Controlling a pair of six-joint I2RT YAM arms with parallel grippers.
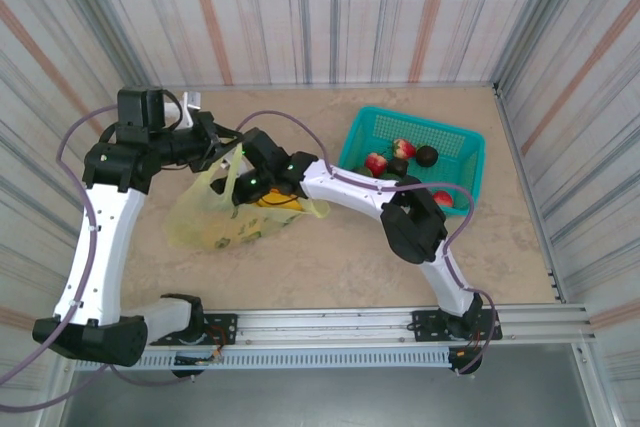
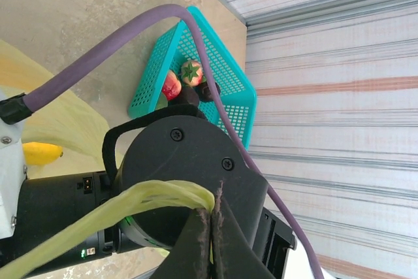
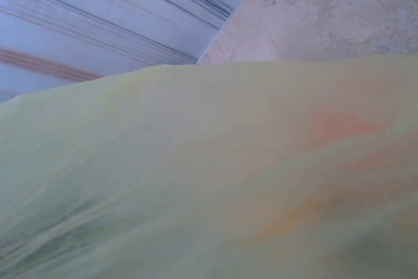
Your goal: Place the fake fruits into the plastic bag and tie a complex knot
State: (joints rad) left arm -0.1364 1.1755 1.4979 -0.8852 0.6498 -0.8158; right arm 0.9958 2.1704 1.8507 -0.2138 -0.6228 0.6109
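Basket: teal mesh plastic basket [image 1: 462, 139] sits on the beige counter [image 1: 330, 257], holding red and dark fake fruits [image 1: 378, 162].
Bag: thin translucent yellow-green plastic bag [image 1: 215, 219] lies left of the basket, near it, with a yellow fruit [image 1: 275, 200] inside.
Left tool [image 2: 211, 217]: fingers pressed together, clamping the bag's twisted handle strip [image 2: 150, 197], left of the basket.
Right tool [image 1: 243, 185]: at the bag's mouth, lower than the left tool; apart or together, I cannot tell.

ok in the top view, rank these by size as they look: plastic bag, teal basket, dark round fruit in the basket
1. teal basket and plastic bag: about alike, and the right arm covers part of the bag, so unranked
2. dark fruit: clearly smallest
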